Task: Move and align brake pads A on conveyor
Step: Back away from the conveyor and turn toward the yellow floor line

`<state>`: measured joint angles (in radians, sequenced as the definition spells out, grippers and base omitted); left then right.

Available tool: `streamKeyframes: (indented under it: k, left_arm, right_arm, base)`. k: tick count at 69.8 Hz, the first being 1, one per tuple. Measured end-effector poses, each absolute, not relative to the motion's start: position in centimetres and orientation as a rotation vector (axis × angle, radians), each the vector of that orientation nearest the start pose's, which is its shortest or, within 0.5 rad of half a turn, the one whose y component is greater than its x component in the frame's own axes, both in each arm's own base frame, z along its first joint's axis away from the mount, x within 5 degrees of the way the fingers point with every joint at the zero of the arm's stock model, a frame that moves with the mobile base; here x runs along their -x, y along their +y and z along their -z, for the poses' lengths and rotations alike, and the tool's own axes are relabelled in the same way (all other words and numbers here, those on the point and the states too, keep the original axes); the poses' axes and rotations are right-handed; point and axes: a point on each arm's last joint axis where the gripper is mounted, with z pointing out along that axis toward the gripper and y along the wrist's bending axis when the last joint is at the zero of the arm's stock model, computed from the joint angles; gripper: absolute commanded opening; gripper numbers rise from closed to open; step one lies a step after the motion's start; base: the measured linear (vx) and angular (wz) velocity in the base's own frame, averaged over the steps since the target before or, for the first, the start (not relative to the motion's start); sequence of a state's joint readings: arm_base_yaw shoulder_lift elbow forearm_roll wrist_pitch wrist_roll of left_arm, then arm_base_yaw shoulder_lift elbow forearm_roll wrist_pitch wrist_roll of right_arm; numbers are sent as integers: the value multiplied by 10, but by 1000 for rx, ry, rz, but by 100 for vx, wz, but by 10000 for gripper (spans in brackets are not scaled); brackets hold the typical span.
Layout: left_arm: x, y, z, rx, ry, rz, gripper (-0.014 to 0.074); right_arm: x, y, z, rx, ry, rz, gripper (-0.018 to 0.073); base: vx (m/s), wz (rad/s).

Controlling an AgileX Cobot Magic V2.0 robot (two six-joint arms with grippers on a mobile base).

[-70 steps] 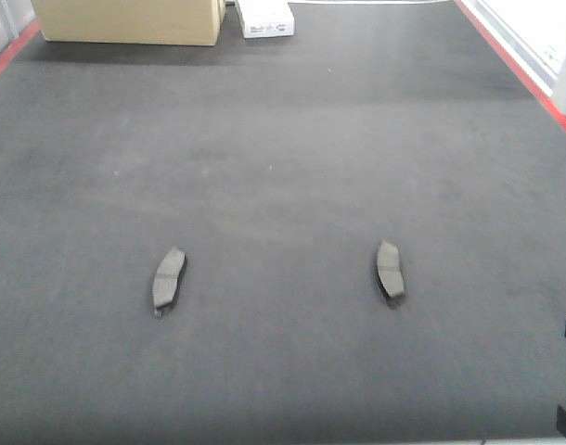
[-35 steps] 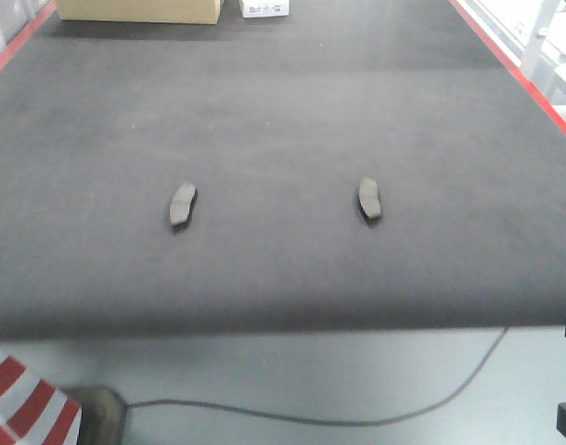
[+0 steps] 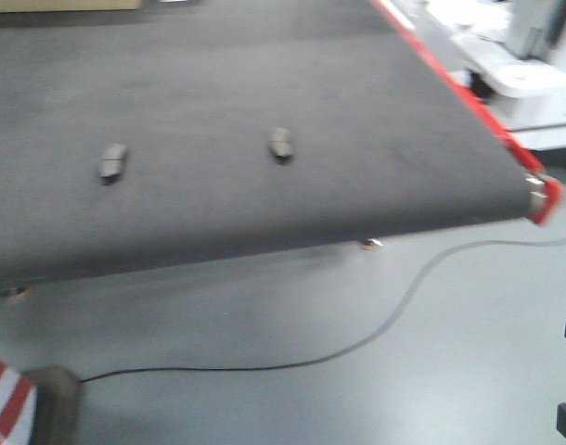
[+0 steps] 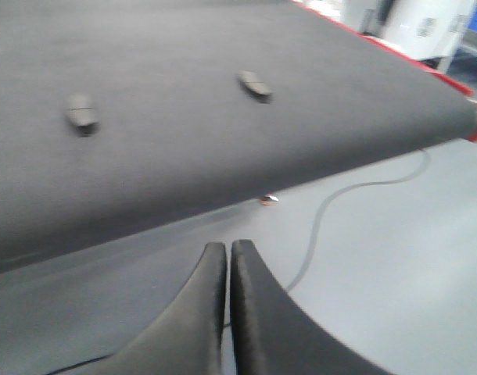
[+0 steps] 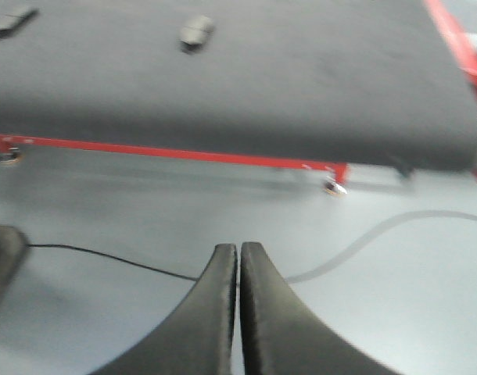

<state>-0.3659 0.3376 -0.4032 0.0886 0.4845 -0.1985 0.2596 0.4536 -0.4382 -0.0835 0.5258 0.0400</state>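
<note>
Two pads lie on the belt. The left pad and the right pad sit flat on it, well apart, about as far from the near edge as each other. I think they lie side by side like this so they make a neat row across the belt. The pictures are blurry, so I cannot tell just how each one is turned. Only these two show.

The left gripper is closed tight, its two fingers pressed together. It holds nothing. The right gripper is closed the same way and holds nothing too. Both are held high over the grey floor, in front of the belt's near edge and well away from the pads. I think they are shut and held off the belt because neither one has a pad to carry right now.

A thin cable runs across the floor under them. A red strip marks the belt's right side.

To reach a pad, an arm would need to go forward over the near edge, then open and go down.
</note>
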Motion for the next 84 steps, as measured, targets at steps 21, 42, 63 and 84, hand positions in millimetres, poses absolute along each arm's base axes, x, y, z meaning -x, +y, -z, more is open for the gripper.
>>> streamKeyframes:
  k: [21,42,63,84]
  left_arm:
    - [-73,-24,-283,-206,1900,290,-6]
    - [-73,-24,-283,-206,1900,290,-6]
    - [-73,-24,-283,-207,1900,289,-6]
    - [-73,-24,-283,-207,1900,289,-6]
  right_arm:
    - [-91,20,-281,268,2007,-101,-6]
    - [-91,20,-281,268,2008,-101,-6]
    - [-91,20,-281,268,2008,-101,-6]
    - [-91,20,-281,268,2008,-101,-6]
  base:
    - [-18,-63]
    - [-16,-65]
    - [-12,-78]
    - [-9,-87]
